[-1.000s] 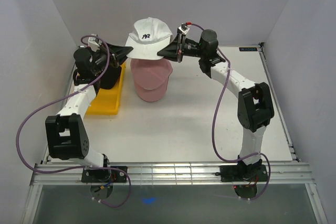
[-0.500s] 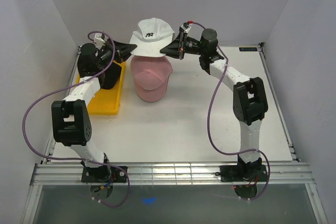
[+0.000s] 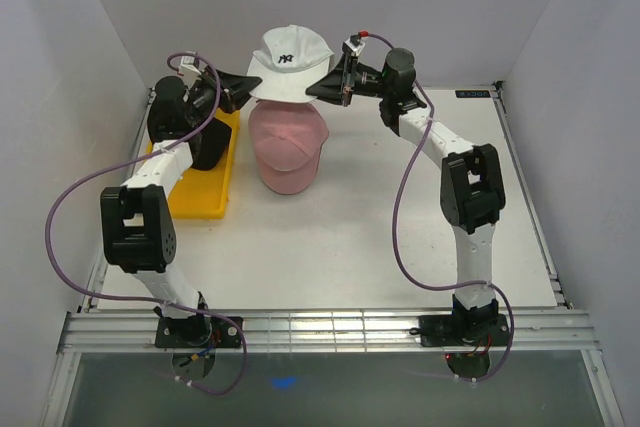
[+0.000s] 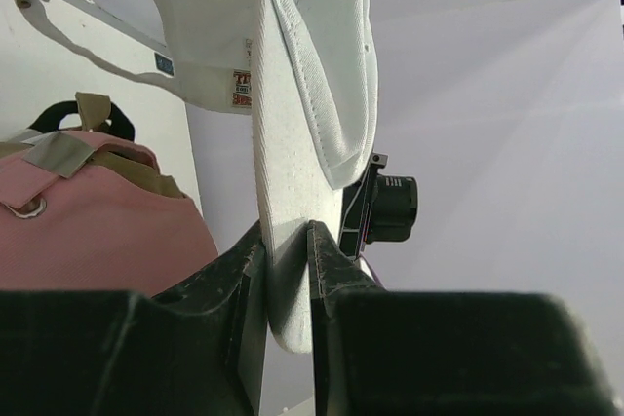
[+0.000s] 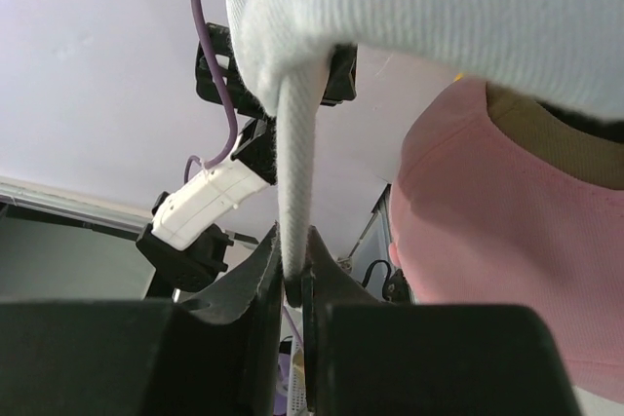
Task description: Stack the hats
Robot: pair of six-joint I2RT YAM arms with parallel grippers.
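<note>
A white cap (image 3: 288, 59) with a dark logo hangs in the air above a pink cap (image 3: 287, 147), held by both arms. My left gripper (image 3: 246, 89) is shut on its left edge; the left wrist view shows the white brim (image 4: 285, 202) pinched between the jaws. My right gripper (image 3: 318, 89) is shut on its right edge; the right wrist view shows the white rim (image 5: 297, 192) clamped. The pink cap (image 4: 88, 221) tops a stack, with tan fabric (image 5: 556, 138) showing beneath it. A black cap (image 3: 207, 147) lies on the yellow tray.
A yellow rectangular tray (image 3: 205, 192) sits at the left of the white table (image 3: 400, 237), close beside the stack. Grey walls stand behind and to both sides.
Both grippers have moved the white cap slightly lower and slightly back above the pink cap. The arms have straightened with it.
</note>
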